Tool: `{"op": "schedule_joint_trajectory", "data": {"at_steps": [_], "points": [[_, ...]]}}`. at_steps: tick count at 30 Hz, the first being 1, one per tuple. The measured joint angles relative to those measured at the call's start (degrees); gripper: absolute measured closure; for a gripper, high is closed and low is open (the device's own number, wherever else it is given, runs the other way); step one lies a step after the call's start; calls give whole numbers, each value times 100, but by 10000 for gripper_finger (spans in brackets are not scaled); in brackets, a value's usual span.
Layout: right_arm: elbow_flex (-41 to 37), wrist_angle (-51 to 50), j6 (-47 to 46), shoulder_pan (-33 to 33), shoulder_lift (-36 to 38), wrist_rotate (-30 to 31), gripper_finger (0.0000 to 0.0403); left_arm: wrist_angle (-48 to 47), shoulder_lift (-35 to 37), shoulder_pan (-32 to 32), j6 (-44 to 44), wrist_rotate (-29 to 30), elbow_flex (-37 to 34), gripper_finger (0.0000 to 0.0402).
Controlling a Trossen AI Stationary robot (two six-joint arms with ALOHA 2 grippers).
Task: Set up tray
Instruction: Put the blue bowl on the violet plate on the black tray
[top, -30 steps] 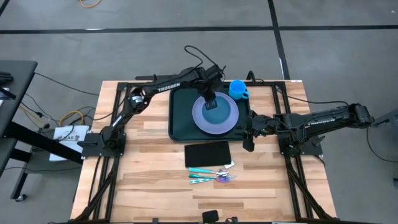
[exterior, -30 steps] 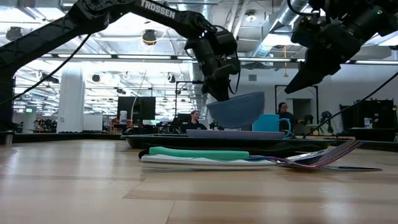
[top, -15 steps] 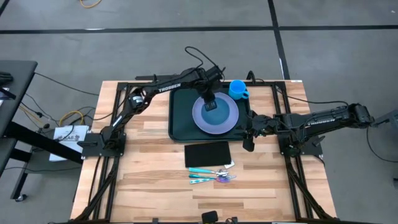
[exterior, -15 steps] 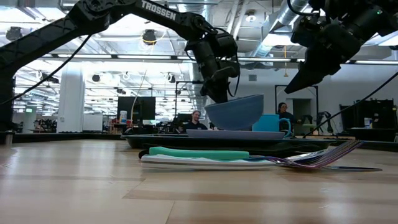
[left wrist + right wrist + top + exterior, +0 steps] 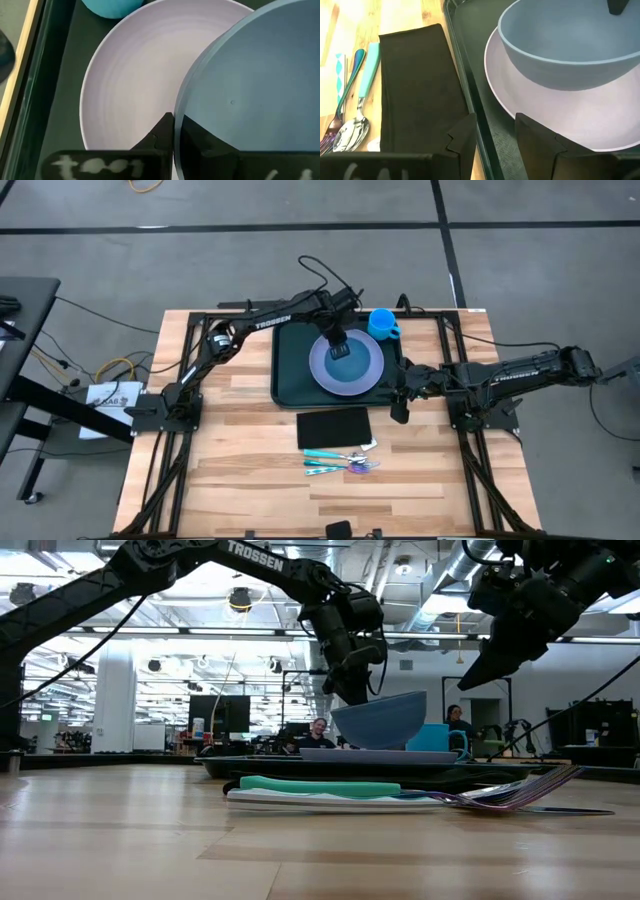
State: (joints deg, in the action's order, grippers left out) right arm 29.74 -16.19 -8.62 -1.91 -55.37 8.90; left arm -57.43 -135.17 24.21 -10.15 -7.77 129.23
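Observation:
The dark green tray (image 5: 290, 380) lies at the far middle of the table with the lavender plate (image 5: 348, 372) on it. My left gripper (image 5: 173, 117) is over the plate, shut on a blue-grey bowl (image 5: 380, 720). The bowl's base is down at the plate (image 5: 380, 754); whether they touch I cannot tell. A teal cup (image 5: 382, 323) stands by the tray's far right corner. My right gripper (image 5: 399, 412) hangs open above the tray's near right rim (image 5: 482, 115), touching nothing. My left gripper pinches the bowl's rim (image 5: 181, 95), one finger inside the bowl and one outside. The fingers come from above, pointing down, at the rim's left part in the low view. The bowl (image 5: 260, 85) sits upright and nearly level over the plate (image 5: 130, 85).
A flat black rectangle (image 5: 334, 427) lies on the wood just near of the tray. Near of that, teal-handled cutlery (image 5: 340, 460) lies on the bare wood. Bare wooden table stretches to the left and to the near edge.
My left gripper has moved down a little toward the plate. The bowl, tilted a second ago, has come level and lower, its base now at the plate. My right gripper has kept still.

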Motion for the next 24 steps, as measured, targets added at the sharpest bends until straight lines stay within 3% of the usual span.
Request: {"op": "schedule_joint_trajectory", "data": {"at_steps": [24], "points": [[0,1,-48,0,0,3,276,15,0,-2,-42,70,-2,400]]}}
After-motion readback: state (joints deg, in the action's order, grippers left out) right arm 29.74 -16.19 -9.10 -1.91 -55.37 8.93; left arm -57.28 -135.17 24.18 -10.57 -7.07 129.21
